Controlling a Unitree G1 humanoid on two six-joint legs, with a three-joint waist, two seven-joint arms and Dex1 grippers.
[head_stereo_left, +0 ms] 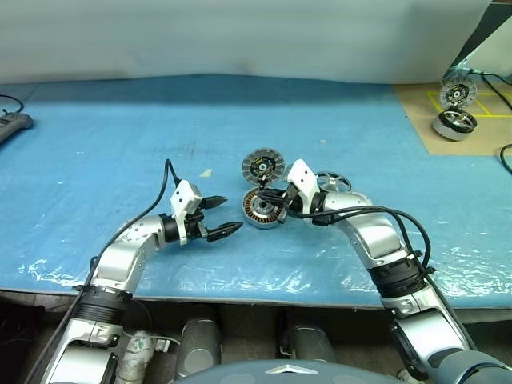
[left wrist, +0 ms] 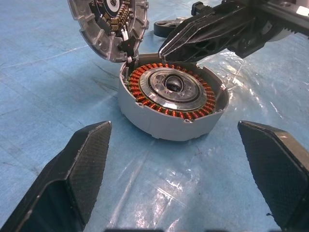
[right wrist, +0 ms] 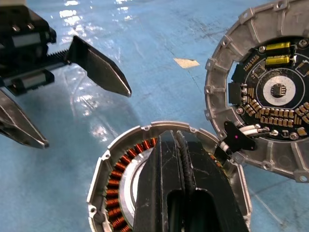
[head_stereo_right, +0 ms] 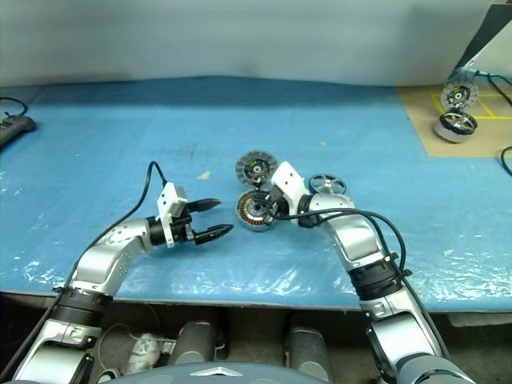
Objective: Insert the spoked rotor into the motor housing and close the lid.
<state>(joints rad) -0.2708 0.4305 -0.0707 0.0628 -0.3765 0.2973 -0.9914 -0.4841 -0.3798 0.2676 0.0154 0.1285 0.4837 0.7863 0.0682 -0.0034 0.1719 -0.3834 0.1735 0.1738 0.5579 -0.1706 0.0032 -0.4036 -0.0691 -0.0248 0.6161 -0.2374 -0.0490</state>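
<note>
The motor housing (head_stereo_left: 260,210), a shallow silver cup with a copper winding ring, sits on the blue sheet at the middle. Its hinged lid (head_stereo_left: 263,166) stands open behind it, showing a dark circuit board inside a silver ring (right wrist: 270,92). The spoked rotor (head_stereo_left: 333,182) lies flat on the sheet to the right of the housing, behind my right wrist. My right gripper (right wrist: 176,137) is shut with nothing between its fingers, and it hovers over the housing's open top. My left gripper (head_stereo_left: 220,218) is open, a little to the left of the housing and pointing at it.
A second hinged motor (head_stereo_left: 454,120) stands on a brown board at the far right, with cables beside it. A dark device (head_stereo_left: 12,124) lies at the far left edge. A small beige scrap (head_stereo_left: 206,172) lies on the sheet. The table's front edge (head_stereo_left: 240,298) runs below my arms.
</note>
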